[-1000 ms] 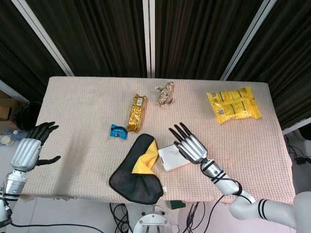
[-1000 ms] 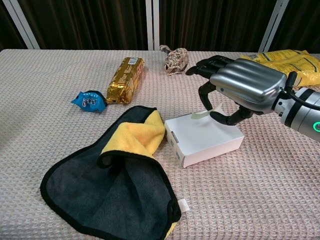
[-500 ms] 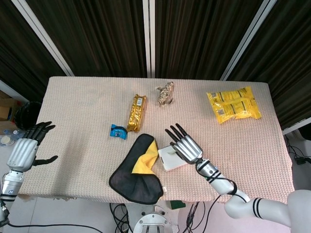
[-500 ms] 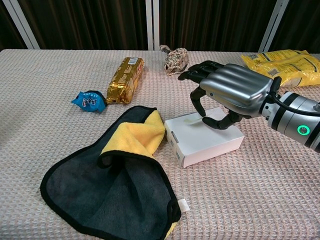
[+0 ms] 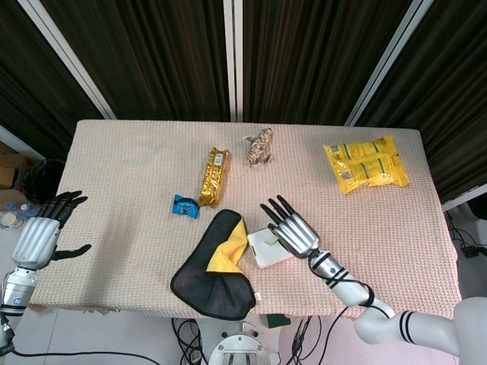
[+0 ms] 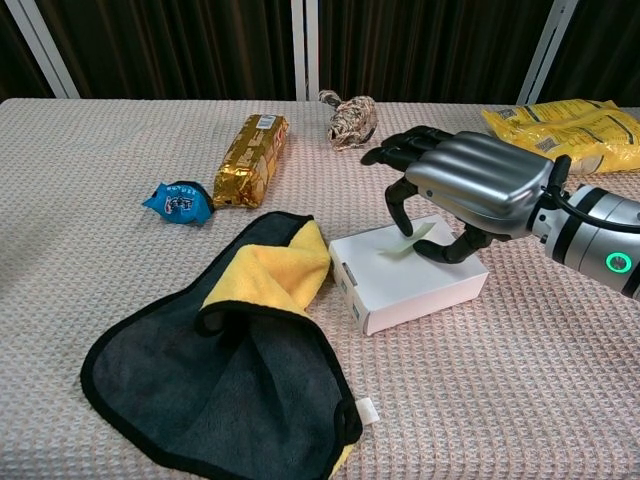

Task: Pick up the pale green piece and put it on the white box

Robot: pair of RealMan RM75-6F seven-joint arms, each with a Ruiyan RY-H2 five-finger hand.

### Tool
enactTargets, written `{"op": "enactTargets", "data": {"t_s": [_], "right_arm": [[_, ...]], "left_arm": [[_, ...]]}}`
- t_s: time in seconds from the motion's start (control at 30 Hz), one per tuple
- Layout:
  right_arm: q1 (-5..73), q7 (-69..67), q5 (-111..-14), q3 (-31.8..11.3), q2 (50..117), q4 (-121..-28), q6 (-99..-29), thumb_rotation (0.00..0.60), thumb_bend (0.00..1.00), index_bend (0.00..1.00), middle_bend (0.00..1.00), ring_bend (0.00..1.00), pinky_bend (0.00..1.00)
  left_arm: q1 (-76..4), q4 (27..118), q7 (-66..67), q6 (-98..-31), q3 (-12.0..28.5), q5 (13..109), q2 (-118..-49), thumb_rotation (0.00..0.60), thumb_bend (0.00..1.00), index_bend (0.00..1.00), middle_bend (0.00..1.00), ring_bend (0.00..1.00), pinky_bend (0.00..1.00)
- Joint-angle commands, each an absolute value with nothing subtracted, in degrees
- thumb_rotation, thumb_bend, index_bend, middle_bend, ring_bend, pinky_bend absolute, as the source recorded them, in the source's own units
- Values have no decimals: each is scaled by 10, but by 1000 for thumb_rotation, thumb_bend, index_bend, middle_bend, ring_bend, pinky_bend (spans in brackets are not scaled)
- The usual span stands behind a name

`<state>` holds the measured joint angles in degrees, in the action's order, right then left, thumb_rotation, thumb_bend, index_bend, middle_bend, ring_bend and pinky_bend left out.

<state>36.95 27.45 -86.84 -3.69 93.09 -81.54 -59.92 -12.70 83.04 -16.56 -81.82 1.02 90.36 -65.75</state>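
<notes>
Cloth-covered table [image 5: 114, 167]: snacks, towel, box.

- A desk [image 5: 114, 152] covered in beige woven cloth fills the scene under even indoor light.
- Dark vertical-ribbed curtains [image 5: 160, 53] hang behind the desk, divided by pale metal frame bars [image 5: 233, 57].
- Pale floor [image 5: 114, 334] shows below the near desk edge, crossed by black cables [image 5: 186, 331].
- A round white base [image 5: 232, 351] stands under the desk's front edge.
</notes>
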Motion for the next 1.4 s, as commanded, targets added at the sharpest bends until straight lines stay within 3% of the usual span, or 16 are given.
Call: {"op": "enactTargets", "data": {"t_s": [0.03, 0.53, 0.73, 1.0, 1.3, 1.4], "right_arm": [[368, 276, -867, -36, 927, -820, -600, 600, 326, 533, 32, 0, 0], [346, 274, -883, -21, 855, -910, -635, 600, 278, 460, 20, 0, 0], [313, 243, -905, -33, 804, -950, -712, 600, 277, 357, 17, 0, 0], [266, 152, -902, -81, 741, -957, -825, 600, 270, 267, 16, 0, 0], [220, 53, -866, -120, 699, -933, -892, 600, 253, 253, 10, 0, 0], [212, 39, -856, -126, 690, -926, -896, 600, 250, 252, 7, 0, 0]], "left_arm": [[-127, 831, -165, -818, 10, 904, -657, 600, 0, 154, 99, 82, 127], [-128, 835, -160, -818, 10, 907, -655, 600, 0, 154, 99, 82, 127], [-133, 834, -157, -823, 9, 922, -657, 600, 0, 163, 103, 82, 128], [-165, 853, -129, -794, -1, 965, -660, 600, 0, 169, 129, 92, 131], [-234, 909, -90, -727, -6, 1020, -669, 600, 64, 176, 270, 255, 321], [-258, 933, -74, -713, 6, 1028, -677, 600, 121, 184, 369, 366, 380]]}}
